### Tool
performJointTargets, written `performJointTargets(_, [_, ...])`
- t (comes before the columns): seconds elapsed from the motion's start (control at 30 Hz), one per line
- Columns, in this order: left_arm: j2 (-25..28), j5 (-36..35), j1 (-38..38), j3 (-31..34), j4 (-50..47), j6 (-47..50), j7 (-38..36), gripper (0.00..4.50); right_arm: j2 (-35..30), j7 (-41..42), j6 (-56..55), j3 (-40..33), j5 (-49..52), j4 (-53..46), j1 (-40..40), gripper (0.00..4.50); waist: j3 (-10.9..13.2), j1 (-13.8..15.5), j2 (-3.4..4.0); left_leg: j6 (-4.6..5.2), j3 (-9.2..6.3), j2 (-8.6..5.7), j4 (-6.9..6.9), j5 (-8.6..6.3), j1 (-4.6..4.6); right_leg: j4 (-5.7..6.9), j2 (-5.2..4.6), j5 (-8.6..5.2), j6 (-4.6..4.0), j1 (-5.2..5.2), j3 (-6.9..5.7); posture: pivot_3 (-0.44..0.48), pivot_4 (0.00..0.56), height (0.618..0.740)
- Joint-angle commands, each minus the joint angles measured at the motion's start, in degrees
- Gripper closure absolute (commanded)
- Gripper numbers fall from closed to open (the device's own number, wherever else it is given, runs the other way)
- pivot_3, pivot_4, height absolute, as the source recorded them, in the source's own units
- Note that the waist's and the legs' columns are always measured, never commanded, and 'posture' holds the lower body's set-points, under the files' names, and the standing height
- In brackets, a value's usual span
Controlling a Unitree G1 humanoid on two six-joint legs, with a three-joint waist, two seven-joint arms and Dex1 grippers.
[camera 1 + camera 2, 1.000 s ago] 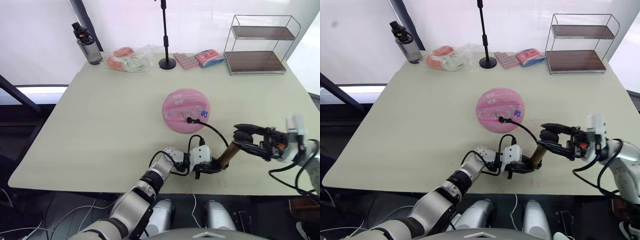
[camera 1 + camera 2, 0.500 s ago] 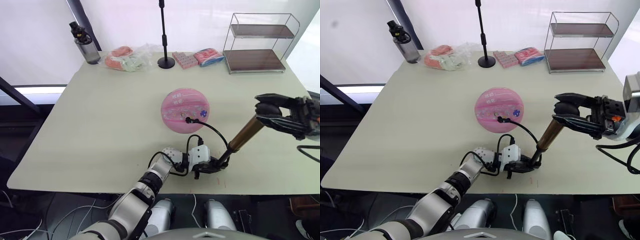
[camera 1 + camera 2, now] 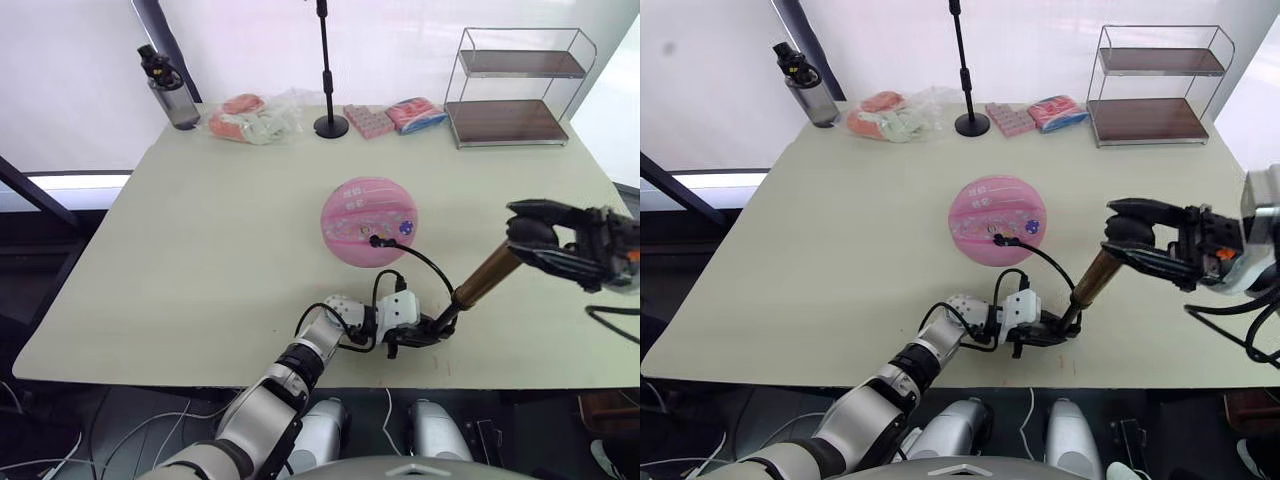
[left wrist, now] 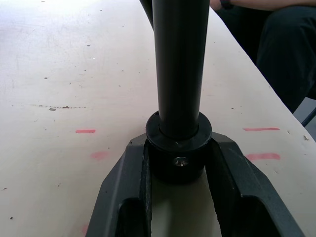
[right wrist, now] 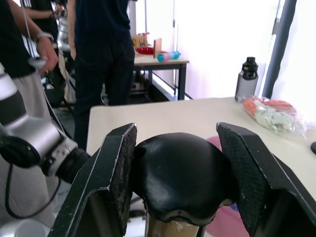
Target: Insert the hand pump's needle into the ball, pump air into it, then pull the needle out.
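Observation:
The pink ball (image 3: 368, 222) lies mid-table. The hand pump (image 3: 478, 284) leans steeply, its bronze barrel rising to the right from a black base near the front edge. My left gripper (image 3: 428, 329) is shut on that base cap (image 4: 178, 159), one finger (image 4: 236, 192) on each side. My right gripper (image 3: 533, 236) is shut on the black handle (image 5: 181, 174) at the top. The thin black hose (image 3: 425, 262) loops from the base to the needle's fitting (image 3: 377, 240), which sits on the ball's valve. The pin itself is hidden.
Along the far edge stand a water bottle (image 3: 171, 86), a plastic bag of items (image 3: 256, 117), a black stand pole (image 3: 329, 70), pink packets (image 3: 372, 121) and a wire shelf (image 3: 510, 90). People (image 5: 103, 54) stand beyond the table's end in the right wrist view.
My right gripper pulled the handle up and out, lengthening the pump, and has since come down a little. The left gripper, ball and needle fitting stayed put.

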Motion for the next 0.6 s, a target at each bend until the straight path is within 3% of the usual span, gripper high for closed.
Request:
performJointTargets(0.03, [1.16, 1.97, 2.27, -1.8, 2.34, 1.31, -1.31, 3.41, 1.02, 0.49, -2.49, 2.85, -5.76, 0.93, 2.35, 2.4, -0.01, 0.01, 0.0, 0.0, -0.01, 0.0, 0.0, 0.0, 0.0, 0.01, 0.01, 0.0, 0.0, 0.0, 0.0, 0.0, 0.15, 0.736])
performJointTargets(0.3, [1.51, 2.23, 2.25, -1.8, 1.96, 1.46, -1.05, 3.41, 7.28, 1.83, -11.05, 9.16, -13.85, 5.54, 7.27, 2.4, -0.05, 0.06, -0.03, -0.02, -0.04, 0.0, 0.0, 0.01, 0.0, 0.0, 0.04, 0.0, -0.01, -0.01, -0.03, 0.0, 0.15, 0.736])
performJointTargets(0.6, [2.07, 1.23, 1.7, -0.97, 1.78, 2.46, -1.82, 3.41, 11.4, 3.65, -19.1, 14.09, -20.05, 15.12, 5.99, 2.4, -0.06, -0.07, -0.05, -0.06, -0.07, 0.0, 0.0, 0.03, 0.02, 0.04, 0.1, 0.0, -0.01, -0.01, -0.04, 0.0, 0.15, 0.736])
